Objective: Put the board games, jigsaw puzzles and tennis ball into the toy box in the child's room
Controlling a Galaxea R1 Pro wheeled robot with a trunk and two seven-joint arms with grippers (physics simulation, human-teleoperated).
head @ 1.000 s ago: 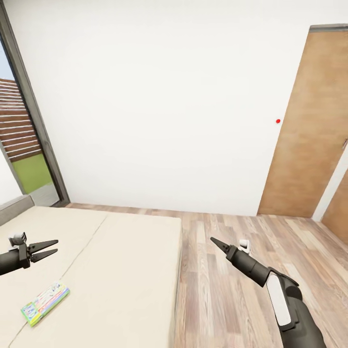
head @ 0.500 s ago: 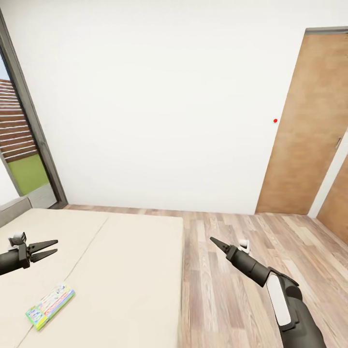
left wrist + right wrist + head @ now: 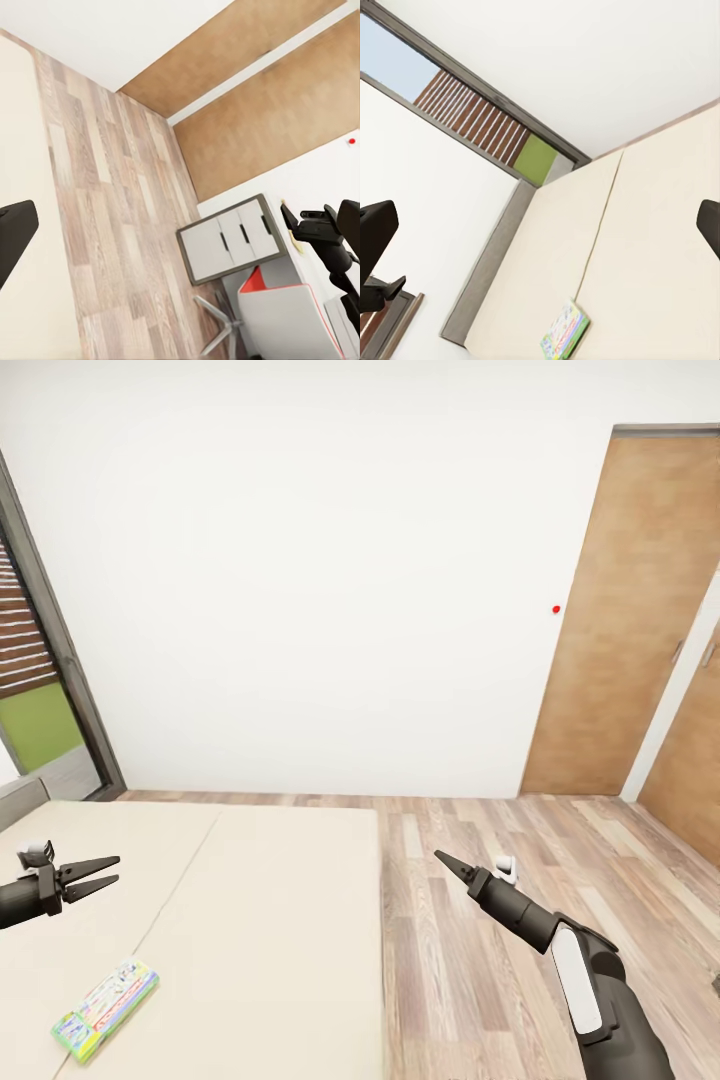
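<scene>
Board game [image 3: 106,1008]: one flat box, pastel printed cover, lying flat on the bed [image 3: 270,920] at lower left of the head frame, near the mattress's left-hand seam. Same box [image 3: 565,331] shows low in the right wrist frame, flat on the beige mattress. Nothing touches it.

Left tool [image 3: 96,874]: sits at the frame's left edge, above the box and apart from it, fingers spread in a narrow V, empty. It hovers over the mattress, pointing toward frame centre rather than down at the box. Judged a carrying posture for travel, not a reach.

Right tool [image 3: 441,857]: right of centre, over the wood-plank floor [image 3: 500,960] beside the bed, well apart from the box. Fingers are spread wide, seen edge-on; open, nothing held.

Beyond: white wall, small red wall button [image 3: 556,609], wooden door [image 3: 620,610] at upper right, grey-framed window [image 3: 40,670] at left edge. Left wrist frame catches a white drawer unit [image 3: 232,240].

Judgement: approach phase; the box is likeliest the left tool's pick.
</scene>
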